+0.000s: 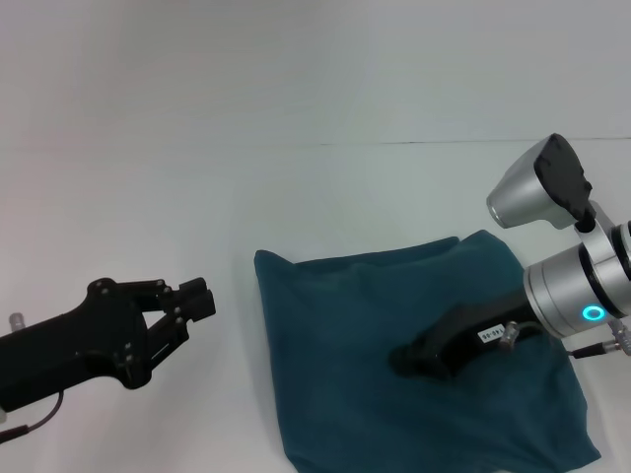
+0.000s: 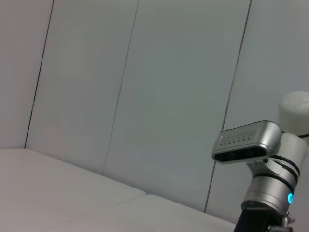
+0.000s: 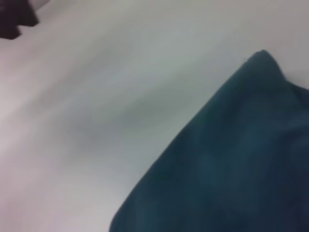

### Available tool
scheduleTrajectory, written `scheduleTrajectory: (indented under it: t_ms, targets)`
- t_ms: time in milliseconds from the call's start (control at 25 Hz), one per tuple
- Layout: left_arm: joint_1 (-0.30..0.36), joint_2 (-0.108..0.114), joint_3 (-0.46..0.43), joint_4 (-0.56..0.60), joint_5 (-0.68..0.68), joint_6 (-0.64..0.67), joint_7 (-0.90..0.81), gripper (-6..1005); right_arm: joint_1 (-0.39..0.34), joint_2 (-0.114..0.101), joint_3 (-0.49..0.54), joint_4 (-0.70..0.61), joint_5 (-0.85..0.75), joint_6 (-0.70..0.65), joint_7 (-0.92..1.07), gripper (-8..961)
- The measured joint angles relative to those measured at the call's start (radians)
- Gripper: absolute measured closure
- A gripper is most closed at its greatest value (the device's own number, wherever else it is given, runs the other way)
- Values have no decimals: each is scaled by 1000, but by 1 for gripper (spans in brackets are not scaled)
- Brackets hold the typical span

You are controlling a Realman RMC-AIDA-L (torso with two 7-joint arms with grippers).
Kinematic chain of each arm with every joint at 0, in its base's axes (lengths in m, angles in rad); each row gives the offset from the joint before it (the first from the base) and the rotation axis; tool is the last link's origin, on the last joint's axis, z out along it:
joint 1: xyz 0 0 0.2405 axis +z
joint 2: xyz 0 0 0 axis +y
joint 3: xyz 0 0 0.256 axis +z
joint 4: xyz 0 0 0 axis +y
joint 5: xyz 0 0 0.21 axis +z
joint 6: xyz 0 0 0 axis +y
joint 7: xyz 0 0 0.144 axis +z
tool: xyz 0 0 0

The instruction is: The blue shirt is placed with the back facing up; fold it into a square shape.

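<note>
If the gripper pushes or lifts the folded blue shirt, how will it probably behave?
The blue shirt looks soft and wrinkled, so it would probably sag and unfold when lifted by one edge. Lying flat on the white table, it cannot roll or tip. Under the right gripper, a push would likely bunch the fabric rather than slide it whole.

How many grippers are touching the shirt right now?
1. The right gripper rests on the middle of the blue shirt; the left gripper hangs off to its left, apart.
</note>
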Motion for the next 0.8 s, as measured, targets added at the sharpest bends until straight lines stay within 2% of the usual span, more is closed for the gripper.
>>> scheduleTrajectory:
  t_ms: [800]
  targets:
    - [-4, 0, 2, 0, 28, -2, 15, 880, 16, -5, 16, 36, -61, 185, 23, 920]
